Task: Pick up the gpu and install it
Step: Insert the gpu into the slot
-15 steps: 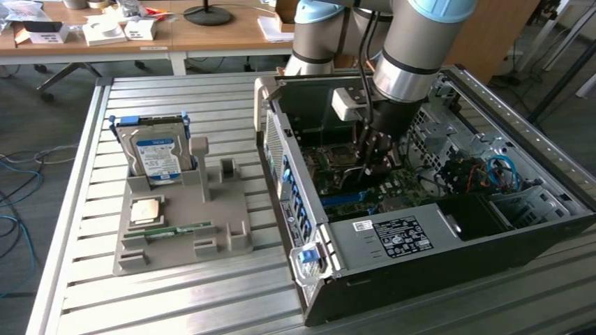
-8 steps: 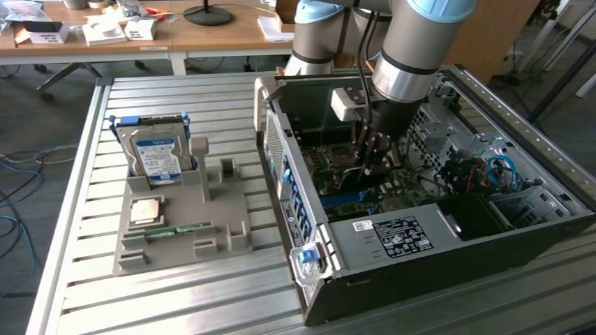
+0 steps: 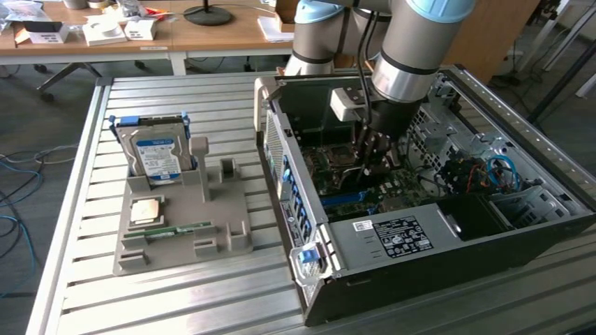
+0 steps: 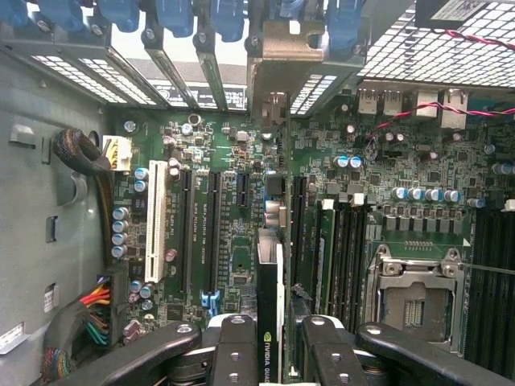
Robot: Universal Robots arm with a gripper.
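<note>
In the wrist view the gpu [image 4: 269, 301] is seen edge-on, a thin dark card with a green-lettered label. Its tan-silver bracket [image 4: 278, 68] reaches the case's rear slot openings. My gripper [image 4: 273, 334] is shut on the card, one black finger [image 4: 236, 346] on each side. The card stands upright over the green motherboard [image 4: 225, 241], in line with the black expansion slots beside the white slot [image 4: 157, 221]. In the exterior view the gripper [image 3: 377, 153] is down inside the open computer case [image 3: 419, 237].
The processor socket [image 4: 410, 297] and memory slots lie beside the card, and cable bundles [image 4: 88, 322] sit at the board's edge. On the slatted table, a grey tray [image 3: 181, 216] holds a silver hard drive [image 3: 156, 157], a small chip and a green memory stick [image 3: 167, 230].
</note>
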